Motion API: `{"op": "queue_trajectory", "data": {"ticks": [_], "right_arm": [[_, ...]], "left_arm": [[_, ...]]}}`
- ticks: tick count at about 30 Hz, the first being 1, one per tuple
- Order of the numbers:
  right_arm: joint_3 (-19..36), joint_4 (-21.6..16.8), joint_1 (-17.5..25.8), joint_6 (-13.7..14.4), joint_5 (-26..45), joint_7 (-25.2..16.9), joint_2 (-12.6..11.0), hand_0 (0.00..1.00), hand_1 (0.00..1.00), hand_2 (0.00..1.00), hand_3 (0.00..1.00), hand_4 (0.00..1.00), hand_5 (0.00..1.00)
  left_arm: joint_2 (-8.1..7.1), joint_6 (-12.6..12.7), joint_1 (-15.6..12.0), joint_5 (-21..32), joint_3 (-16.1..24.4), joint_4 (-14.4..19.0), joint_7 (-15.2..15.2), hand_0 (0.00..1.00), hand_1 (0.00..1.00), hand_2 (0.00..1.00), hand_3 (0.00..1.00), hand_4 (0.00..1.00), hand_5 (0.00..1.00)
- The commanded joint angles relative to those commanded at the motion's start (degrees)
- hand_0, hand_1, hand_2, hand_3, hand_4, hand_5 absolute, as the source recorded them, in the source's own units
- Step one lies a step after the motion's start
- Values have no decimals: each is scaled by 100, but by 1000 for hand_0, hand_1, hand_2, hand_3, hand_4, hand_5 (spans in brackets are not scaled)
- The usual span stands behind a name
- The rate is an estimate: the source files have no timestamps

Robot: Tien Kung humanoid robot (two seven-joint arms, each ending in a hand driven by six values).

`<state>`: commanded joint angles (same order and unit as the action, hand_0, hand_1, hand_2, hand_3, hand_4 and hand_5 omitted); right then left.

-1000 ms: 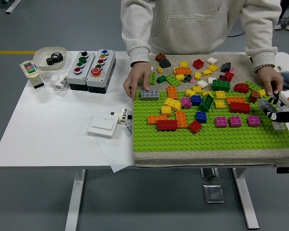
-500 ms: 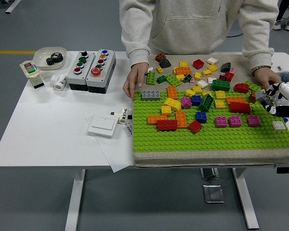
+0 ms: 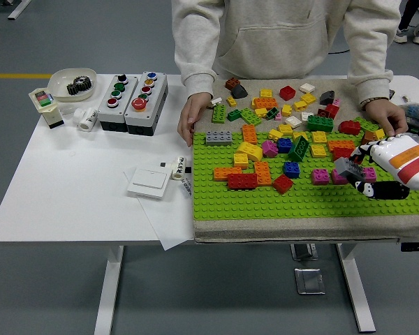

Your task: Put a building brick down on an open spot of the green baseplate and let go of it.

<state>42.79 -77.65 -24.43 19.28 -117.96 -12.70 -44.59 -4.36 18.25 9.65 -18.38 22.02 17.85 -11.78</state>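
Note:
The green baseplate (image 3: 265, 199) lies on a grey mat, with many coloured bricks on its far half. My right hand (image 3: 361, 179) reaches in from the right, low over the baseplate's right part. A dark grey brick in its fingers (image 3: 346, 167) is above the pink bricks (image 3: 321, 176) and its black thumb (image 3: 385, 189) lies nearer me. The hand is partly closed and holds this brick. It covers the spot at the right edge where a small white brick sat. My left arm is out of view.
A person stands at the far side with one hand (image 3: 193, 116) at the baseplate's far left corner and the other hand (image 3: 385, 115) at its far right. Loose bricks (image 3: 279, 101) lie on the mat behind. Button boxes (image 3: 133, 93), a white switch (image 3: 150, 181) and a bowl (image 3: 73, 82) sit on the left.
My right hand held a dark grey brick at the baseplate's right edge, lifted it, then moved left and forward over the pink bricks. The person's hand drew back from the grey brick.

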Motion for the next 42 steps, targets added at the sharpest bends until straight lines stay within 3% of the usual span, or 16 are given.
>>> {"op": "queue_trajectory", "data": {"ticks": [12, 17, 27, 34, 42], "right_arm": [[-616, 143, -294, 389, -809, -193, 114, 339, 479, 575, 536, 641, 474], [-927, 441, -590, 744, -1204, -368, 207, 337, 481, 578, 540, 651, 481], [-1638, 1190, -1214, 1770, -1204, -630, 526, 345, 486, 573, 549, 657, 483], [-2459, 1803, -1683, 1770, -1204, -486, 789, 354, 493, 572, 551, 657, 482], [-2974, 1963, -1938, 1770, -1204, -116, 909, 360, 497, 572, 551, 658, 483]], "left_arm": [[-4, 3, -13, -50, 30, 1, -15, 607, 681, 646, 549, 567, 607], [-5, 5, -8, -76, 46, 3, -26, 607, 683, 647, 549, 566, 607], [0, 9, 3, -99, 52, 16, -45, 607, 684, 648, 549, 566, 607], [-2, 10, 11, -104, 52, 23, -55, 607, 683, 649, 549, 566, 607], [-5, 24, 26, -58, 29, 26, -38, 607, 684, 649, 549, 566, 607]]}}
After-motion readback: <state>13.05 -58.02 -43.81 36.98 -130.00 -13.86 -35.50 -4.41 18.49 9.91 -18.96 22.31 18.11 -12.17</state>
